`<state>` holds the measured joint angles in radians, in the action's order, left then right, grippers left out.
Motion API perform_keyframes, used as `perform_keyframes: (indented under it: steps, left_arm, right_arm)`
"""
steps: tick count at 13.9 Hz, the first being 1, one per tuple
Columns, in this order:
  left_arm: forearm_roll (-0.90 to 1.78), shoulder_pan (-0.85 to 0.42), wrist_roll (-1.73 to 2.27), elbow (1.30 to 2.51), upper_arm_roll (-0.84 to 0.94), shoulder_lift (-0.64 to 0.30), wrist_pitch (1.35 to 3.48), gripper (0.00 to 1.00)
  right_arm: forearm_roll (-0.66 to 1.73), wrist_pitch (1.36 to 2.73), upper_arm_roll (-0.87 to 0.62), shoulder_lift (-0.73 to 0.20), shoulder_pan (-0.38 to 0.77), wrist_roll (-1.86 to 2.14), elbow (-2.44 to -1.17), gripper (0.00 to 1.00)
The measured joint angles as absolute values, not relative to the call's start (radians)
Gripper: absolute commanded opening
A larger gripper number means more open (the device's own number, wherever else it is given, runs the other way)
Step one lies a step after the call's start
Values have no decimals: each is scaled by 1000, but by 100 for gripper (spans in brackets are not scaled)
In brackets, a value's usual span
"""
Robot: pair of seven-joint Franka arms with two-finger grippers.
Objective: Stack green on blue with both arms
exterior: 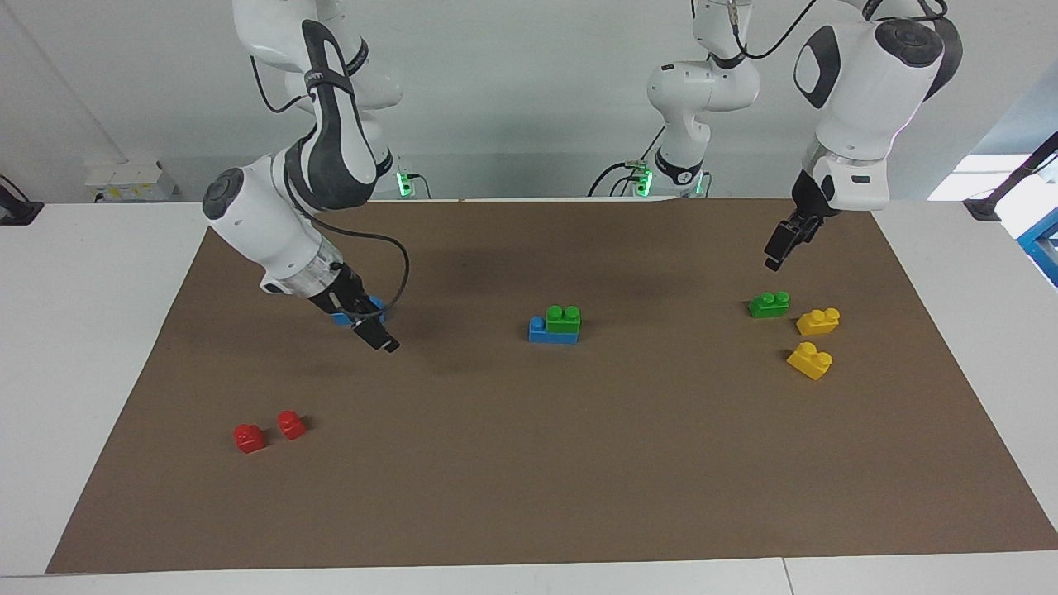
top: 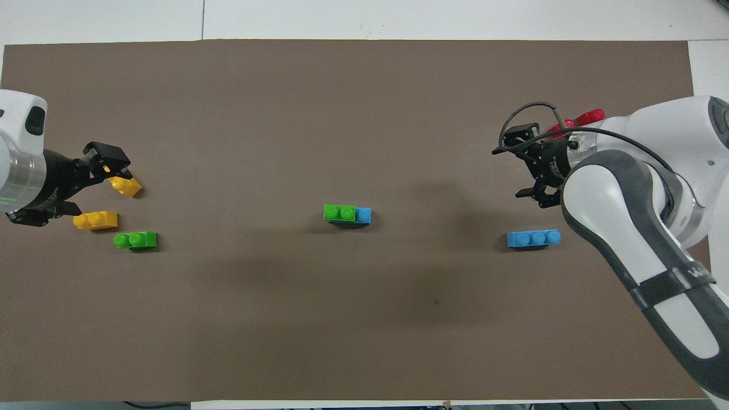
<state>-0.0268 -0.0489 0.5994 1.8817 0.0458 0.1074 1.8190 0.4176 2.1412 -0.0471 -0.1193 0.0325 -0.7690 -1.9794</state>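
From across the worktop (exterior: 99, 330), a brown mat (exterior: 529, 463) covers most of the surface. At its middle a green brick (exterior: 563, 320) sits on top of a blue brick (exterior: 552, 333), covering the end toward the left arm and leaving one blue stud bare. The right pincer (exterior: 376, 335) hangs well above the mat, tilted, just in front of a second blue brick (exterior: 376, 306), which it partly hides; its fingers stand apart and hold nothing. The left pincer (exterior: 781, 246) is raised over the mat above a second green brick (exterior: 769, 304), also empty, and from this side I cannot make out the gap between its fingers. Two yellow bricks (exterior: 814, 340) lie beside that green brick. Two red bricks (exterior: 269, 430) lie together, farther from the robots, toward the right arm's end.

From above, the green brick (top: 340, 213) and the blue brick (top: 363, 214) under it lie at the mat's (top: 364, 114) centre. The left pincer (top: 74, 188) is spread wide over the yellow bricks (top: 108, 202), with the second green brick (top: 135, 240) nearby. The right pincer (top: 527, 165) is spread wide too, empty, with the second blue brick (top: 533, 238) lying clear of it. The red bricks (top: 581, 121) show only in part past that arm.
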Motion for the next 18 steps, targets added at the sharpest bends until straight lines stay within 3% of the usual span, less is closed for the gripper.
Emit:
perform_keyframes:
  steps: [4,10,18]
  left_arm:
    - [-26,-38,463,1860,46,107,1772,100]
    - [-26,-15,233,1695,31,81,1562,100]
    - [-18,1,24,1666,19,48,1555,100]
  right_arm:
    - [190,2030,-48,-6,20,-581,-1941,100]
    - [101,1793,-46,145,-18,-281,-1871,100]
    - [47,1584,-45,188,-48,-112,-1772,100]
